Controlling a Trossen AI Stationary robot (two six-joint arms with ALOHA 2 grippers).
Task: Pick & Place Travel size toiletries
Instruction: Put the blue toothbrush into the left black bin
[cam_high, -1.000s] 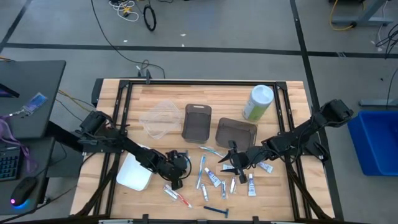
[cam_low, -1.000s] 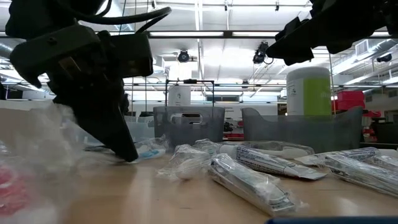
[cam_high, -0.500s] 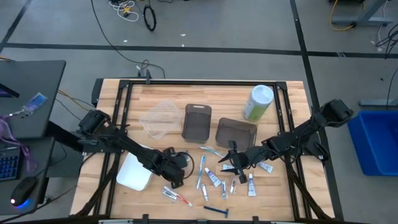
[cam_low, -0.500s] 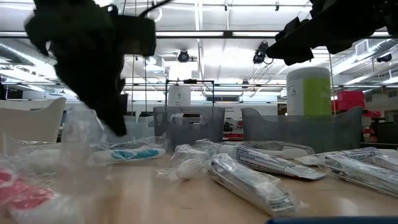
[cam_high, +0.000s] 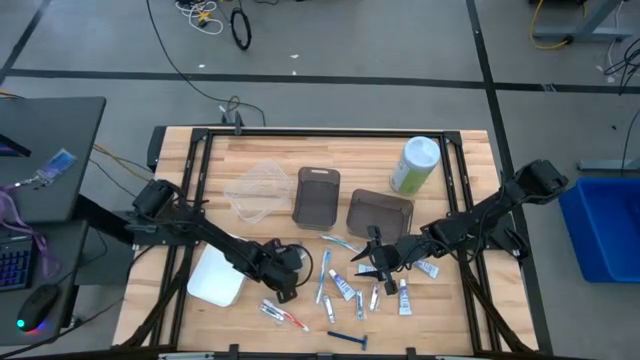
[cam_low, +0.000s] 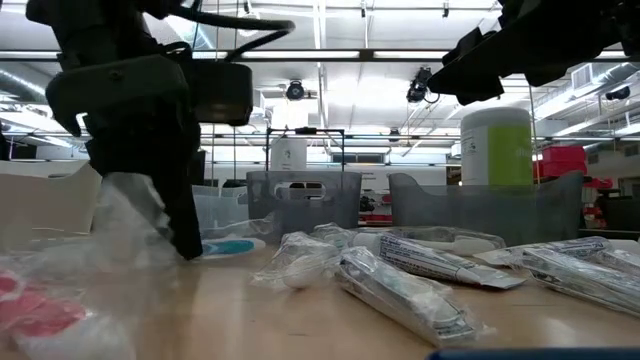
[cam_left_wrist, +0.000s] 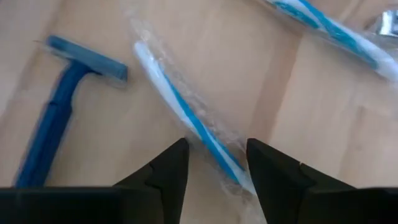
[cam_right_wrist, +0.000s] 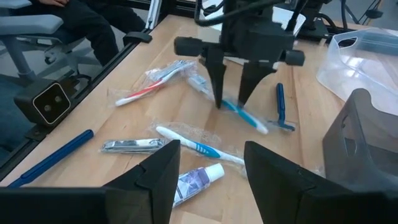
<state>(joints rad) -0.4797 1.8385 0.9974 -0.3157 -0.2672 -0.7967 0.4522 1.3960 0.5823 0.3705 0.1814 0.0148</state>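
Note:
Small toiletries lie scattered on the wooden table (cam_high: 250, 150) near its front middle: tubes (cam_high: 404, 296), wrapped toothbrushes (cam_high: 343, 241) and a blue razor (cam_high: 348, 340). My left gripper (cam_left_wrist: 214, 146) points steeply down, open, one finger on each side of a wrapped blue-and-white toothbrush (cam_left_wrist: 186, 115) that lies flat on the wood. The right wrist view shows the same gripper (cam_right_wrist: 229, 102) over that toothbrush (cam_right_wrist: 245, 117). A blue razor (cam_left_wrist: 59, 112) lies beside it. My right gripper (cam_high: 368, 262) hovers open above the pile's right part, holding nothing. My left gripper comes from above with its fingertips (cam_right_wrist: 219, 99) down at the table, across the wrapped toothbrush near one end (cam_left_wrist: 233, 168). Whether the fingers touch the wrapper I cannot tell. The toothbrush lies flat on the wood.
Two dark bins (cam_high: 316, 196) (cam_high: 378, 212) stand behind the pile, with a clear container (cam_high: 255, 190) to their left and a green canister (cam_high: 415, 165) at the far right. A white tray (cam_high: 215, 275) lies left of my left gripper. A red toothbrush (cam_right_wrist: 149, 87) and nail clippers (cam_right_wrist: 134, 145) lie nearby.
My left gripper has lifted briefly and come down again, turned a little and now part open instead of nearly shut. The wrapped blue-and-white toothbrush now shows lying beside its tips in the low view. My right arm has kept still.

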